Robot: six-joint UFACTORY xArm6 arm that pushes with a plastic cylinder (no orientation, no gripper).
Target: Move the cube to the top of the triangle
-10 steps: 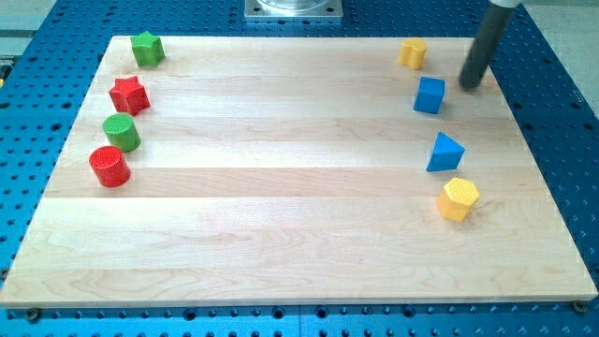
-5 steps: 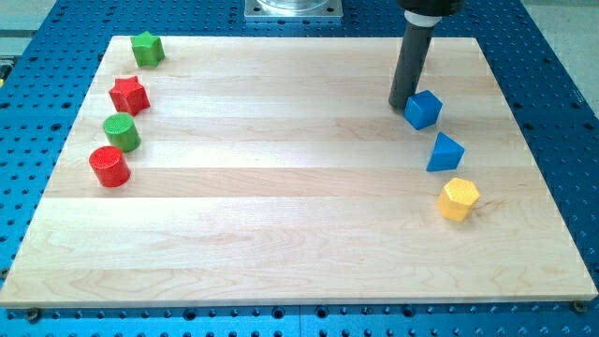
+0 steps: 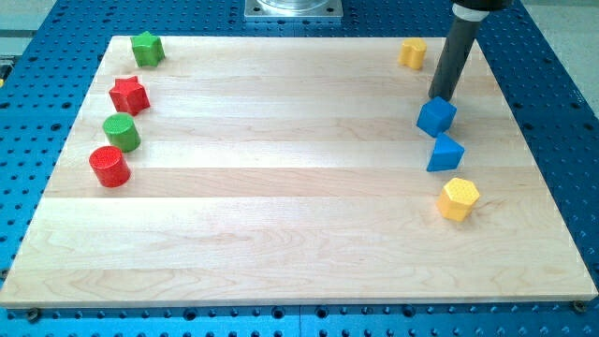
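One push more, at most, looks like all you need. Your tip (image 3: 440, 97) sits at the top edge of the blue cube (image 3: 436, 116), touching it or nearly so, on the side facing the view's top. The rod has nothing to open or close and holds nothing; it can only shove. Straight below the tip comes the cube, and just below the cube lies the blue triangle (image 3: 445, 153). The two blue blocks are very near, perhaps touching at a corner; the view does not settle which. So the cube already sits on the top side of the triangle, a little toward the view's left of it. By my judgement the task is close to done, and what is left is a small nudge toward the view's right to line the cube up, if you want it squarer.

Now count the blocks: eight on the wooden board (image 3: 281, 253). Two are blue, the cube and the triangle. Two are yellow: a small yellow block (image 3: 411, 52) above and left of your tip, and a yellow hexagon (image 3: 459, 198) well below it, past the triangle. Far off toward the view's left stand two green and two red: a green star (image 3: 147, 48), a red star (image 3: 129, 95), a green cylinder (image 3: 122, 132) and a red cylinder (image 3: 109, 166).
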